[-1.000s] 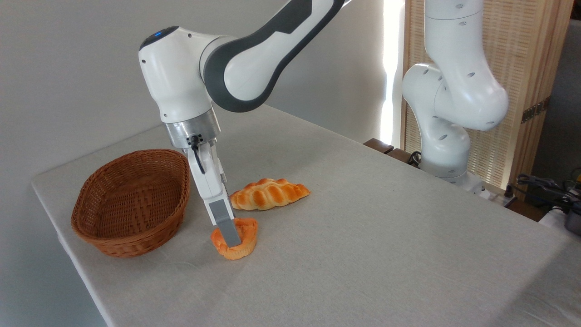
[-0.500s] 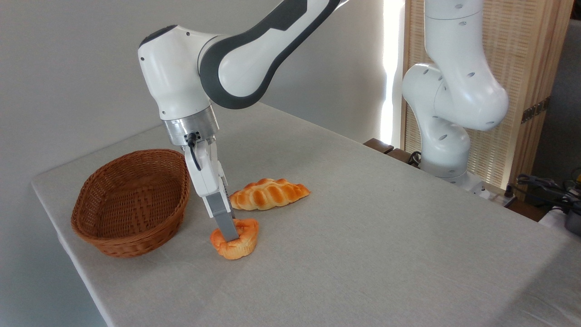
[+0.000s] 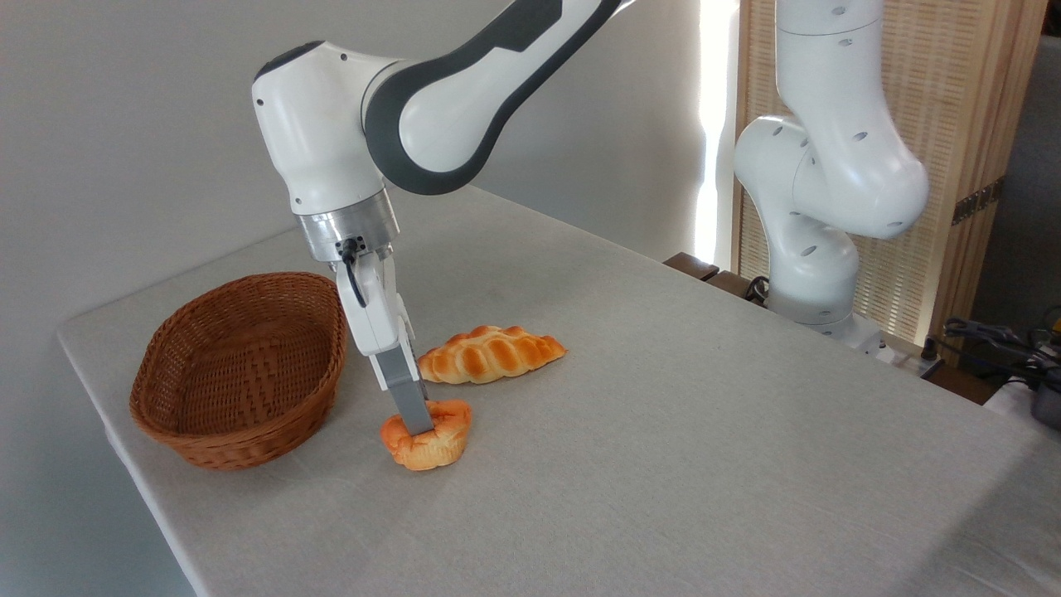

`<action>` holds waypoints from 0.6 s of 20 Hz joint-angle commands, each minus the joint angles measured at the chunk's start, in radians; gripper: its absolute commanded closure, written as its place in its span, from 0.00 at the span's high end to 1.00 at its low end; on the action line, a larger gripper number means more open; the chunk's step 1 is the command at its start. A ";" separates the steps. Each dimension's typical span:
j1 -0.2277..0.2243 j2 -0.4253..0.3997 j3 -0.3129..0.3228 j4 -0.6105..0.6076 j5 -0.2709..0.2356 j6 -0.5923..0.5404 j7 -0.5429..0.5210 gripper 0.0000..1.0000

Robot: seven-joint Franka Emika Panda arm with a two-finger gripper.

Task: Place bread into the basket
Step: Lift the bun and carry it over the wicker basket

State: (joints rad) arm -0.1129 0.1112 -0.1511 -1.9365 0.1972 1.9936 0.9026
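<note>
Our gripper (image 3: 416, 429) is clenched on the bread (image 3: 427, 442); it looks soft and light, so we'd pinch its middle gently toward the basket (image 3: 240, 373).

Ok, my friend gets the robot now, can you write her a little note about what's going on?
Gripper: closed on the bun, fingers pinching its top. The bun looks just about off the table, or barely touching it; hard to tell.
Basket: to the left of the bun, nothing in it.
Long braided loaf: lying behind the bun, not part of the job.
Done: the bun is grabbed.
Left: lift it, carry it left over the basket, let go.
</note>
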 commanded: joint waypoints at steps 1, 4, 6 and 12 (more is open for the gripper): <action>0.001 -0.016 0.001 0.020 0.011 0.007 0.016 0.09; 0.006 -0.024 0.002 0.072 0.010 -0.025 0.016 0.09; 0.010 -0.024 0.002 0.120 0.004 -0.048 0.015 0.09; 0.012 -0.011 -0.063 0.238 -0.021 -0.044 -0.025 0.12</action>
State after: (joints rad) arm -0.1058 0.0857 -0.1690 -1.7645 0.1971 1.9744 0.9024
